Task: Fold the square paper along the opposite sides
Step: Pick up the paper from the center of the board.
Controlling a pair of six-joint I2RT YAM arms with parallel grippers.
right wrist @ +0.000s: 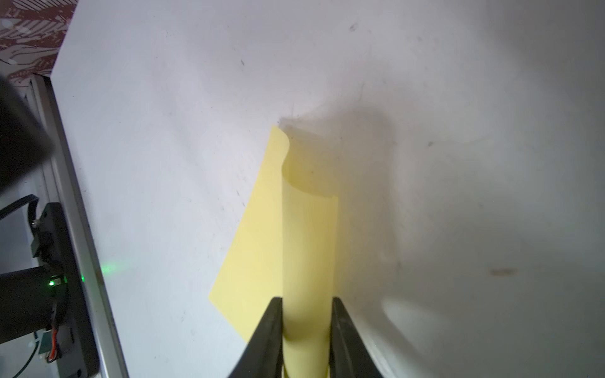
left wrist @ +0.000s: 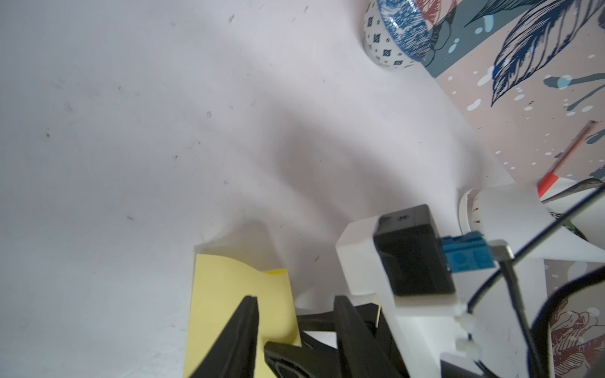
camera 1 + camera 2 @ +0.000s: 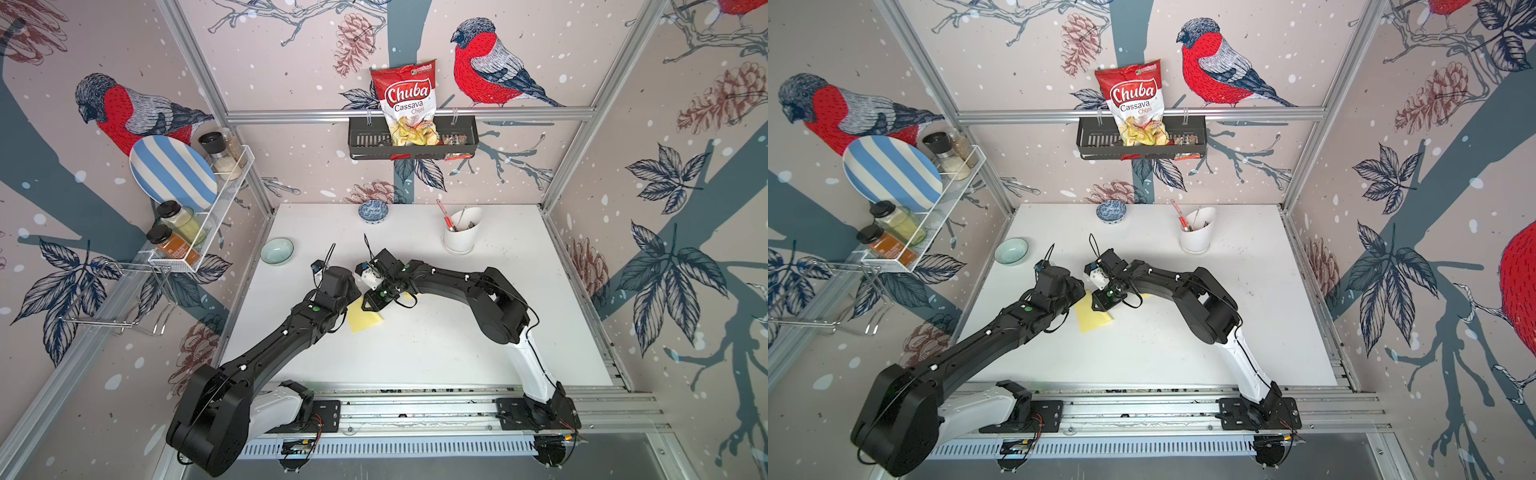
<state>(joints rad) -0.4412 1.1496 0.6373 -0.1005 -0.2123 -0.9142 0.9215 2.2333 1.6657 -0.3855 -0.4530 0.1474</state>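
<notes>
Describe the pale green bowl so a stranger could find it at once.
Start at the white table and look to its left edge, just below the wire rack of spice jars. The pale green bowl sits there alone, ahead of the left arm's wrist. Unlike the blue patterned bowl against the back wall, it is plain and unpatterned.

Table [image 3: 436, 353]: paper [image 3: 365, 322] centre, between both arms; bowl [image 3: 276, 251] far left; second bowl [image 3: 373, 210] far centre; cup [image 3: 461, 230] far right.

yellow paper [image 3: 365, 322], blue-striped plate [image 3: 172, 172], red-and-white chips bag [image 3: 409, 99]
</notes>
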